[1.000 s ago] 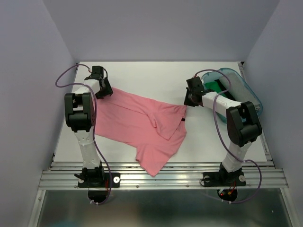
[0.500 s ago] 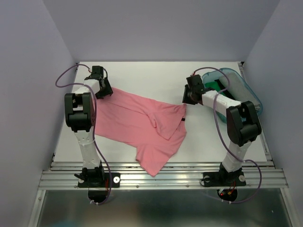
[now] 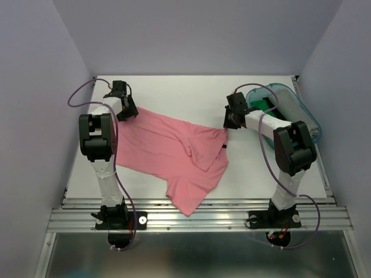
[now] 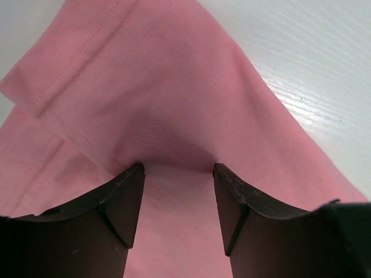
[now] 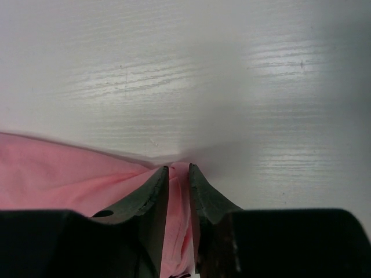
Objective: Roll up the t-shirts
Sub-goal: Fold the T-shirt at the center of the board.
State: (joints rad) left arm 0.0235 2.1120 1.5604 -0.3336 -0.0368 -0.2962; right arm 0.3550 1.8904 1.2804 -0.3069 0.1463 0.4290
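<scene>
Teal tub (image 3: 306, 113) beside right gripper (image 5: 178, 168), parted narrowly astride pink t-shirt (image 3: 168, 150) edge; left gripper (image 4: 178, 168) wide apart, holding nothing; t-shirt unmoved since.

No readable text anywhere
The only label in sight is a small dark tag (image 3: 222, 149) at the neck of the pink t-shirt (image 3: 168, 147), seen from the top camera and too small to make out any writing

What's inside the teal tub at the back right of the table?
Green cloth shows inside the teal tub, near its left end. The right arm crosses over the tub, so much of the inside is covered. Anything beneath the green cloth cannot be seen.
</scene>
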